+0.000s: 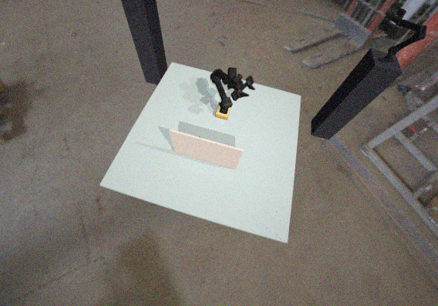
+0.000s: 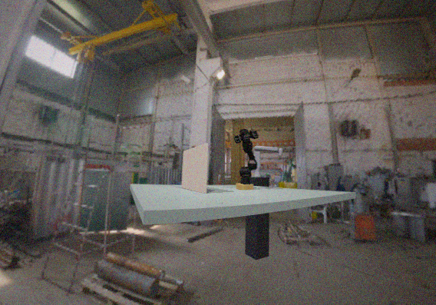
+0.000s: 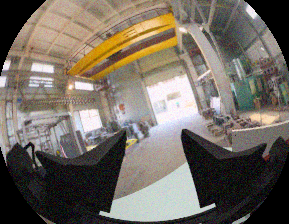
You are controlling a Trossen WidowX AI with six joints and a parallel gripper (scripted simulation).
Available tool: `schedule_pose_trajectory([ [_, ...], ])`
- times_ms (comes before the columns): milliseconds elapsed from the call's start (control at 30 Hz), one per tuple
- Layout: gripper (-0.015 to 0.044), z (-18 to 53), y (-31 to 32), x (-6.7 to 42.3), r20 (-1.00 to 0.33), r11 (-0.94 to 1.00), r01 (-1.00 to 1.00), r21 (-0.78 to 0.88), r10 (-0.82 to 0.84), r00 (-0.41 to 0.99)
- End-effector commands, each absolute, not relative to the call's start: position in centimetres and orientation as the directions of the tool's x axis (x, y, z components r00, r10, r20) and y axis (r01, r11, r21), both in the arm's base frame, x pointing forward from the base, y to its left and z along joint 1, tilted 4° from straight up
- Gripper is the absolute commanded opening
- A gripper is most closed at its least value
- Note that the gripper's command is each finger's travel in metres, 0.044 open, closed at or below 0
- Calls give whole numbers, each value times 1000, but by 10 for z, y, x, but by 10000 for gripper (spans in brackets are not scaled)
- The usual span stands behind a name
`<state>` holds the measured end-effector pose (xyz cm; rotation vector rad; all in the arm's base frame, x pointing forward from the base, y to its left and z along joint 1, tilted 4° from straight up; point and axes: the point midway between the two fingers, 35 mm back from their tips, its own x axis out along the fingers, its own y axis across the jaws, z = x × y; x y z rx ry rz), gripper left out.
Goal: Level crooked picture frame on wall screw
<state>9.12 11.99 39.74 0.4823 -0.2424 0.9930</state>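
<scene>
Gripper (image 1: 247,87) sits upper centre of the top view, jaws part-way apart w/ nothing between them; wrist view shows only hall floor and a pale table edge in the gap. Arm is folded up over its yellow base (image 1: 223,112), pointing toward the right of the picture, away from the wall panel (image 1: 206,153).

Picture frame: can't be seen. The panel stands mid-table, below the base in the top view, and only its pinkish back/top shows; in the exterior view it's a pale slab (image 2: 196,167) left of the arm. Frame presumably hangs on the side facing the arm, but screw and tilt aren't visible in any view.

Risks, as I judge them:
- No view of the frame, so which side is high is unknown; a shift the wrong way would worsen the tilt.
- Gripper is well apart from the panel and turned off-axis; swinging round could clip the panel's top edge.
- Lifting too far could pull the hidden strip off the screw, and the frame drops onto the table (image 1: 251,193).
- Jaws only half apart may be too narrow for the frame edge.
</scene>
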Motion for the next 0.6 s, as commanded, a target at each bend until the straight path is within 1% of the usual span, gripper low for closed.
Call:
schedule_pose_trajectory([
  [0,260,346,98,138,301,572,-650,501,589,750],
  [100,260,315,77,161,233,604,-499,621,466,854],
  [200,260,283,51,180,163,598,-335,728,324,932],
  [300,260,251,22,193,91,550,-172,818,171,981],
  [400,260,221,-8,200,23,465,-31,885,22,999],
  [467,260,213,-15,201,8,441,-1,898,-13,1000],
  [567,260,213,-15,201,8,441,-1,898,-13,1000],
])
